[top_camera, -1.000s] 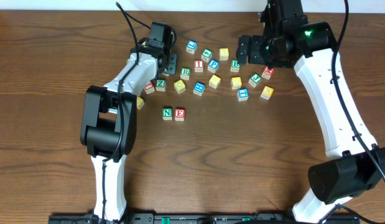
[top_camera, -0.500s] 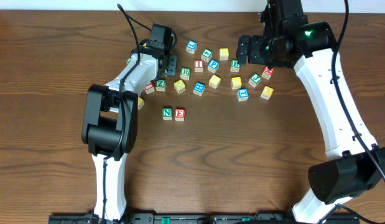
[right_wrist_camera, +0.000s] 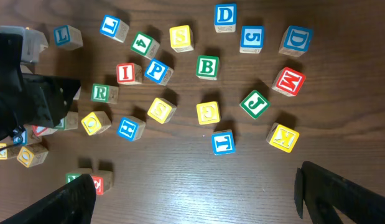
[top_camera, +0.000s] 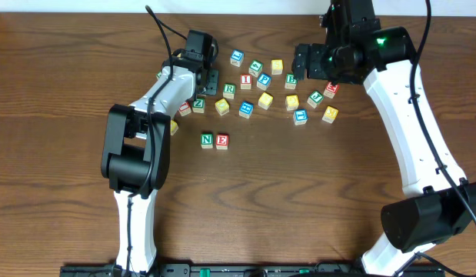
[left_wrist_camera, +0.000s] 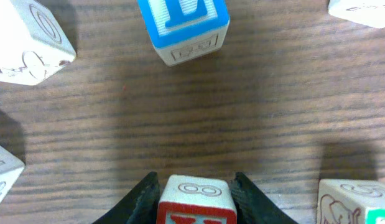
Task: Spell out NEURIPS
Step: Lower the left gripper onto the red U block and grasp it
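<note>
The green N (top_camera: 207,140) and red E (top_camera: 221,141) cubes stand side by side in front of the pile. Green R (right_wrist_camera: 101,93), red I (right_wrist_camera: 125,73), blue P (right_wrist_camera: 155,70) and a yellow S (right_wrist_camera: 160,110) lie in the pile. My left gripper (top_camera: 207,79) is at the pile's left edge. In the left wrist view (left_wrist_camera: 195,182) its fingers press both sides of a red-faced cube (left_wrist_camera: 195,198) whose letter is cut off. My right gripper (right_wrist_camera: 208,193) is wide open and empty, high over the pile's right side (top_camera: 307,61).
The green Z cube (top_camera: 198,104) sits beside the left arm. Blue L cubes (right_wrist_camera: 111,26) lie at the back. A blue cube (left_wrist_camera: 183,25) lies just ahead of the left fingers. Several other letter cubes are scattered to the right, such as red M (right_wrist_camera: 289,81).
</note>
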